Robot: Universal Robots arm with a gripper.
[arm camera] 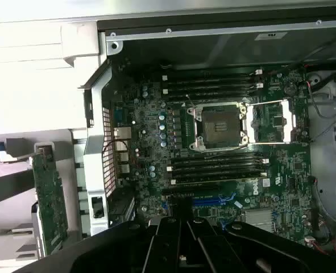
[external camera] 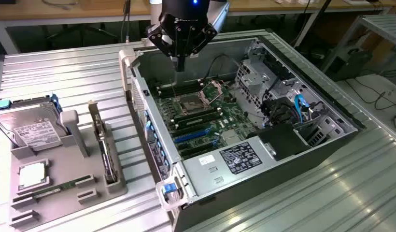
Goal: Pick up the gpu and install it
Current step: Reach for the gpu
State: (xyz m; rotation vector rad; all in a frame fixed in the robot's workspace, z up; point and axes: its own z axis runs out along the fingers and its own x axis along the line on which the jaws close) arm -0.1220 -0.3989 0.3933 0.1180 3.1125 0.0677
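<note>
Evidently at the opening of the pick-up step, with nothing yet grasped. Hovers above the open case (external camera: 262, 188), over the motherboard (external camera: 205, 116) near the processor socket (external camera: 190, 104), with jaws pressed together and pinching nothing. Looks down from the wrist onto that motherboard (arm camera: 213, 170), the socket (arm camera: 219, 126) and the blue expansion slots (arm camera: 213, 202), all lying bare inside the case. Finds the gpu (external camera: 106, 154) outside the case, just beside its wall on the exterior view's left, standing on edge in a grey holder tray (external camera: 69, 166) on the ribbed tabletop (external camera: 314, 203). Catches the same gpu (arm camera: 49, 199) from the wrist as well, untouched and well apart from the jaws. Shares that tray with a hard drive (external camera: 30, 130), set farther from the case than the gpu. Judged from this layout, calls for parting the jaws before any grasp, lining them up over the card's thin upper edge outside the case, and keeping clear of the case wall, given the tight gap between card and wall.
</note>
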